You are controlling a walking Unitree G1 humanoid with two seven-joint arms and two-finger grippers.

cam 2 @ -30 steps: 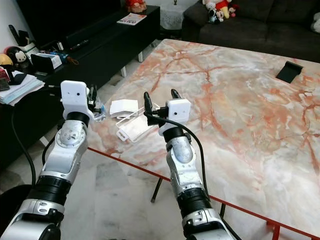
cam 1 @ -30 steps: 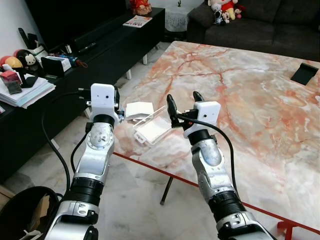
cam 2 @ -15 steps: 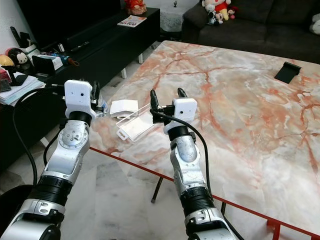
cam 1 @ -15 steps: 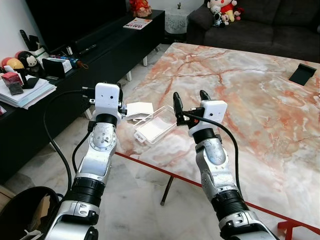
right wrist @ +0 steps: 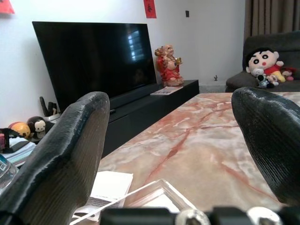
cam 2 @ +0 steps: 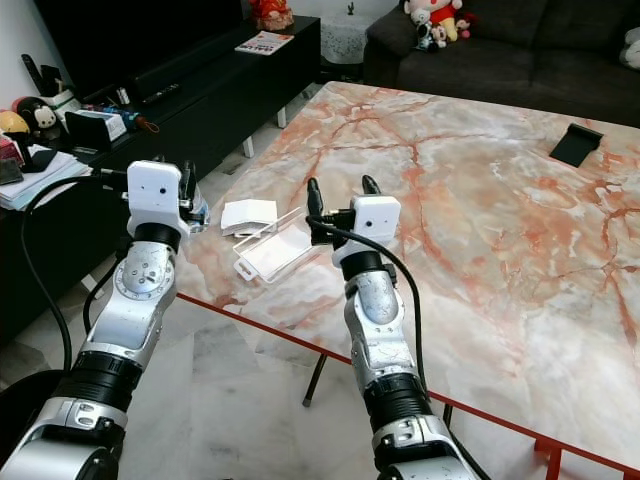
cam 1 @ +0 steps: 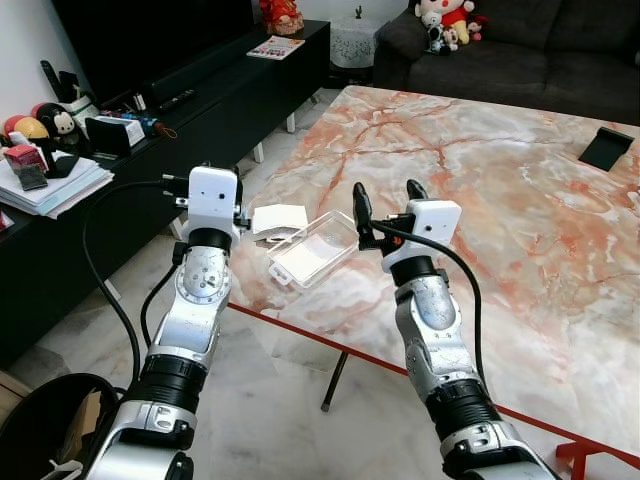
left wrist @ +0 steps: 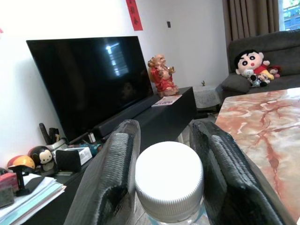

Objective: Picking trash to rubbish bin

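My left gripper point(cam 1: 236, 204) is shut on a clear plastic bottle point(cam 2: 197, 212); in the left wrist view its white cap point(left wrist: 169, 180) sits between the two black fingers point(left wrist: 112, 178). It hovers at the left corner of the marble table point(cam 1: 500, 200). A clear plastic container point(cam 1: 312, 250) lies on that corner, with a white folded paper point(cam 1: 278, 220) just beyond it. My right gripper point(cam 1: 386, 194) stands open above the table, just right of the container, with nothing between its fingers point(right wrist: 61, 154).
A black rubbish bin point(cam 1: 40, 420) stands on the floor at the lower left. A dark TV cabinet point(cam 1: 200, 90) with clutter runs along the left. A small black object point(cam 1: 607, 147) lies far right on the table. The sofa point(cam 1: 520, 50) is behind.
My right gripper has drifted slightly right and farther over the table, still open. The left gripper keeps the bottle and has barely moved.
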